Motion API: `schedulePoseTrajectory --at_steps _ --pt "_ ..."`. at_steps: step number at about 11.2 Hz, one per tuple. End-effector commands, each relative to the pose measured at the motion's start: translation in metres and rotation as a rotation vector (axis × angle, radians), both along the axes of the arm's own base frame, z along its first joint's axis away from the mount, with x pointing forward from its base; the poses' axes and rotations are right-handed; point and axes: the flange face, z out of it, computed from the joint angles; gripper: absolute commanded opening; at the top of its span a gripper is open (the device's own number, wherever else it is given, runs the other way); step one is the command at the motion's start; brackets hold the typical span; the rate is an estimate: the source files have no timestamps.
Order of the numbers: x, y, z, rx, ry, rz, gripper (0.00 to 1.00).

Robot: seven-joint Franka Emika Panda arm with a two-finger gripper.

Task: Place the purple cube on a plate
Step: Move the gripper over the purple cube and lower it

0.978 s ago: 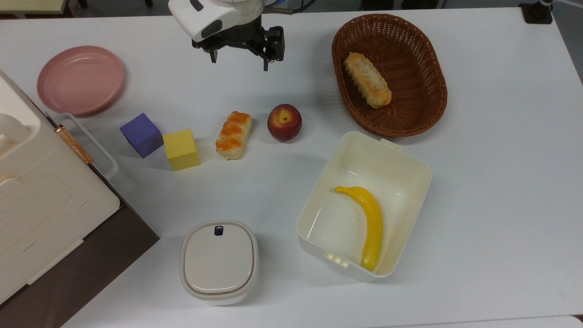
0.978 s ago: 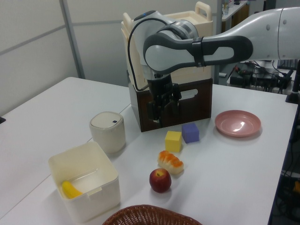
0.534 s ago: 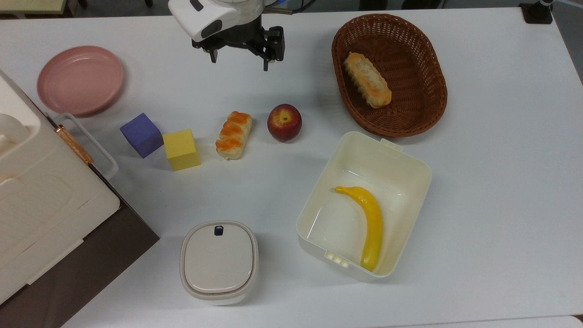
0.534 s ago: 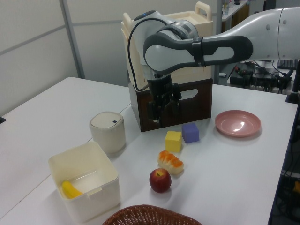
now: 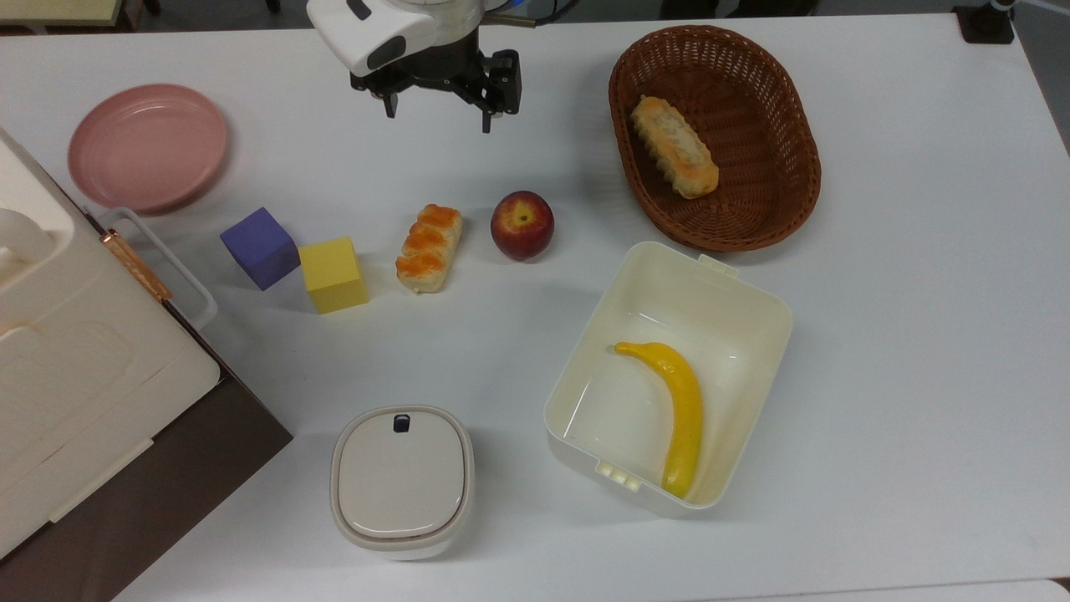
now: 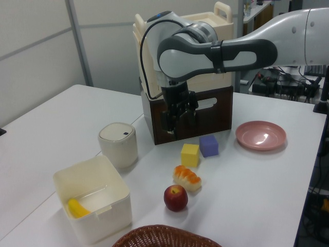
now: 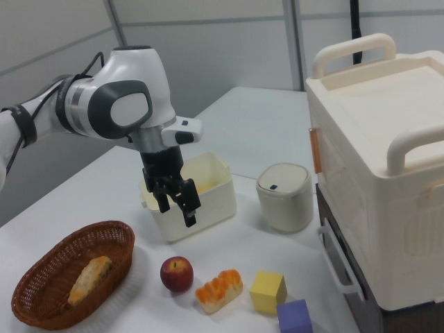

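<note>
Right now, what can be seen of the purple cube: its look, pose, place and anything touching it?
The purple cube is a small matte blue-violet block with plain faces, resting flat on the white table, turned cornerwise in the top view. One corner meets or nearly meets the yellow cube; contact cannot be told. The pink plate lies apart from it. The gripper hangs open, well clear.

The wicker basket (image 6: 162,235) is cut off by the left view's bottom edge, and the banana (image 6: 77,208) is half hidden behind the open container's wall (image 6: 103,222) there. The purple cube (image 7: 302,318) is clipped by the right view's bottom edge. The large white case (image 5: 75,368) is cut by the top view's left edge
</note>
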Motion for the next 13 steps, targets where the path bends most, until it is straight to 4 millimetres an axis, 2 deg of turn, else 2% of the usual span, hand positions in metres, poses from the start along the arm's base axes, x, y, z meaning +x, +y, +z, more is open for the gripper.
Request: schedulePoseTrajectory --at_steps 1,3,7,9,11,13 --pt "-0.003 -0.028 0.003 -0.003 -0.021 0.044 1.0" --pt "-0.004 -0.055 -0.002 -0.067 0.003 0.101 1.0" --pt "-0.012 -0.151 -0.018 -0.071 -0.006 -0.04 1.0" --pt "-0.012 -0.199 -0.042 -0.074 -0.088 -0.119 1.0" --pt "0.004 -0.218 -0.085 -0.079 -0.105 -0.212 1.0" --pt "0.017 -0.234 -0.105 -0.102 -0.198 -0.41 1.0"
